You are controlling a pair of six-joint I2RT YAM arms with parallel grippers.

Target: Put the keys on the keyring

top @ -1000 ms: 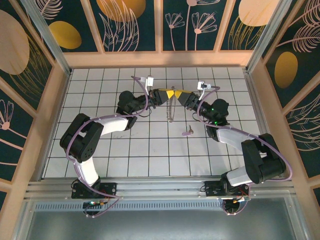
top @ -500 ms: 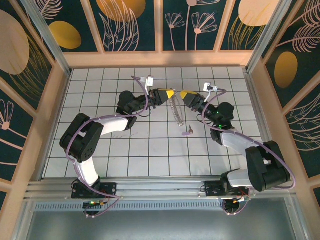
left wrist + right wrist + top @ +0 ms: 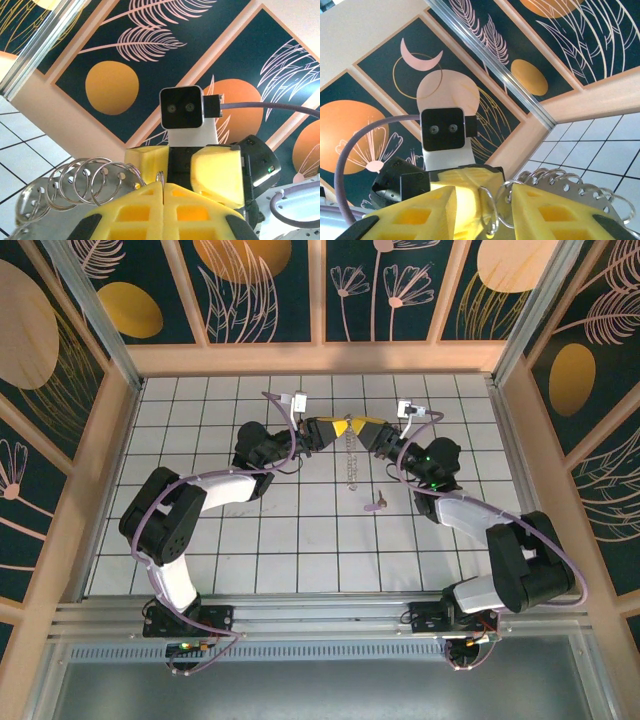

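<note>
Left wrist view, left gripper (image 3: 164, 194): yellow fingers pressed together; one wire loop of the keyring (image 3: 85, 182) is pinched in the seam between them; the other coils fan out to the left of the fingers
Right wrist view, right gripper (image 3: 485, 212): fingers spread; a loop of the keyring (image 3: 560, 186) stands in the gap; whether it touches either finger cannot be told
Top external view, grippers: left gripper (image 3: 340, 428) and right gripper (image 3: 361, 427) face each other tip to tip over the far middle of the white tiled table (image 3: 250, 530)
Keyring: a pale strand (image 3: 352, 462) running from the meeting tips toward the near side
Key: small mauve-pink key (image 3: 375, 505) flat on the tiles; just right of the strand's near end; apart from both grippers; not on the ring
</note>
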